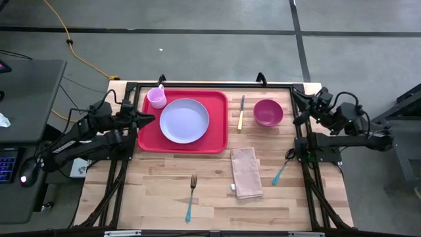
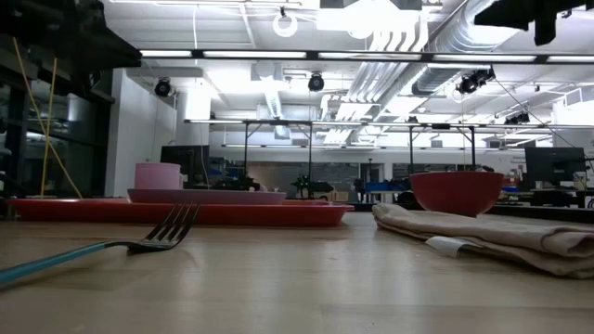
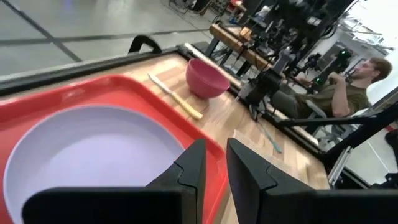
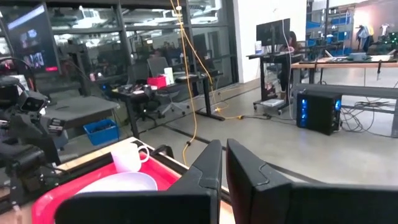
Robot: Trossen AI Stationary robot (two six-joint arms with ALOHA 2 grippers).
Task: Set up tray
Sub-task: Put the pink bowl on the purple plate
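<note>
The red tray [image 1: 214, 135] lies at the table's far left. A lavender plate [image 1: 185, 120] rests on its middle and a pink cup [image 1: 156, 97] stands in its far left corner. My left gripper [image 1: 149, 119] hovers over the tray's left rim, pointing toward the table's right. In the left wrist view its fingers [image 3: 215, 144] stand a little apart above the plate [image 3: 87, 155], with nothing between them. My right gripper [image 4: 223, 144] is shut and empty. It is raised at the table's far right corner [image 1: 304, 105], pointing out over the table's far edge.
Right of the tray lie a yellow-handled knife [image 1: 241, 112] and a magenta bowl [image 1: 268, 112]. A folded tan napkin [image 1: 247, 172], a blue-handled fork [image 1: 191, 197] and a blue-handled spoon [image 1: 283, 170] lie on the near half. A person [image 3: 351, 87] sits beyond the right edge.
</note>
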